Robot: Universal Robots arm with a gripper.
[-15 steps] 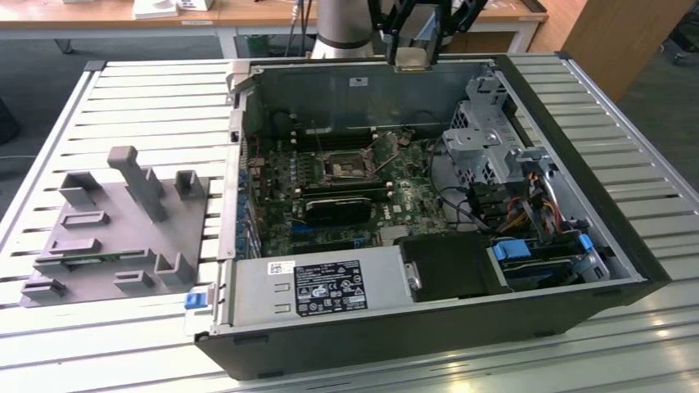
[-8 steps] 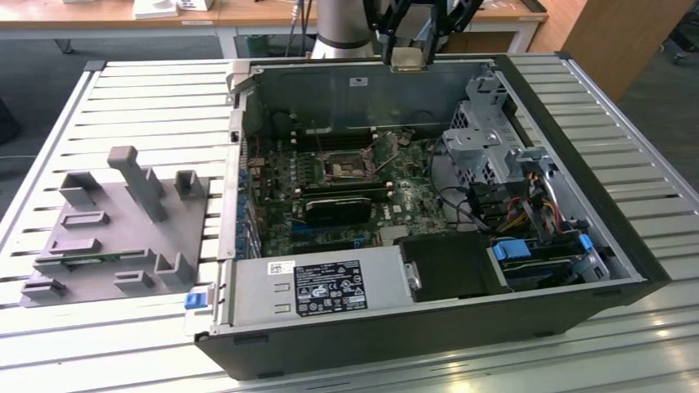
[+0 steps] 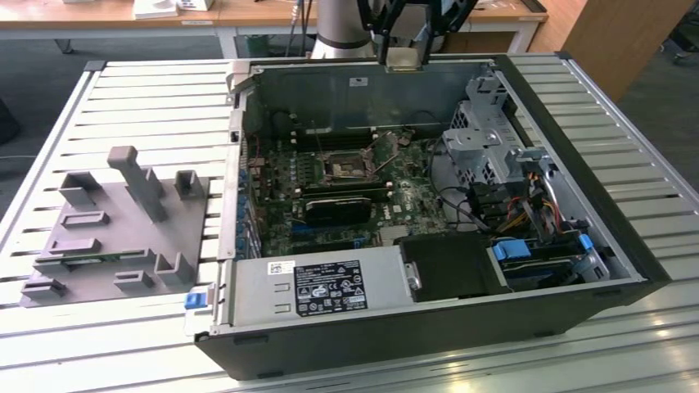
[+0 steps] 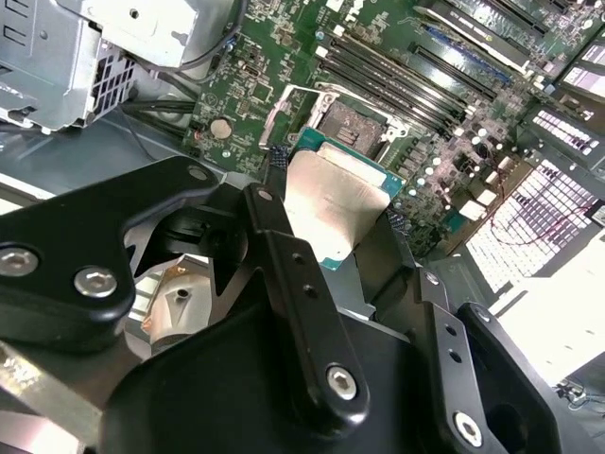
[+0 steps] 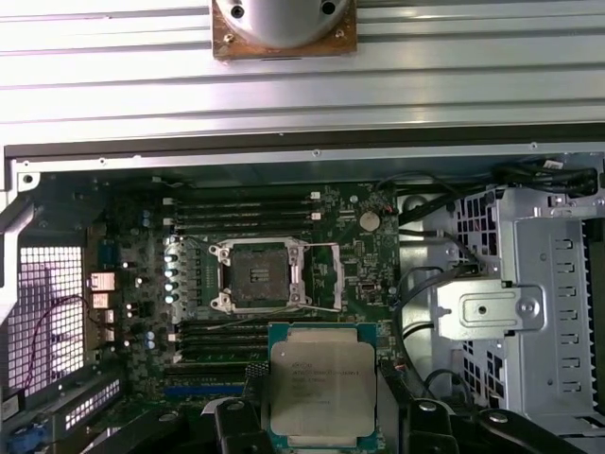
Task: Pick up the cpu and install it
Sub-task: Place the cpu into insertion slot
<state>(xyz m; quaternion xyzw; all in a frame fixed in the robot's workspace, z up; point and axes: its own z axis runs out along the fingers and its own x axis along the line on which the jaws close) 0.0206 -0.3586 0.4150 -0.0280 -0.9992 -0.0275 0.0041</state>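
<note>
The cpu (image 5: 323, 386) is a flat square chip with a silvery top plate and a thin teal-green rim. My gripper (image 5: 326, 414) is shut on it, with one black finger on each side. In the second wrist view the cpu (image 4: 333, 200) sits between the fingers (image 4: 272, 236), held above the motherboard. The open socket (image 5: 260, 274) shows its dark contact field, and its metal frame is swung up; it also appears in the second wrist view (image 4: 354, 123). In the exterior view the gripper (image 3: 402, 47) hangs over the case's far wall, with the cpu (image 3: 402, 59) well above the socket (image 3: 344, 168).
The open computer case (image 3: 611, 270) lies on a slatted table. Inside are a long black card (image 3: 344, 205), memory slots (image 5: 246, 213), a metal drive cage (image 3: 492, 135), loose cables (image 3: 513, 205) and a power supply (image 3: 317, 286). A grey fixture block (image 3: 110, 221) stands on the exterior view's left.
</note>
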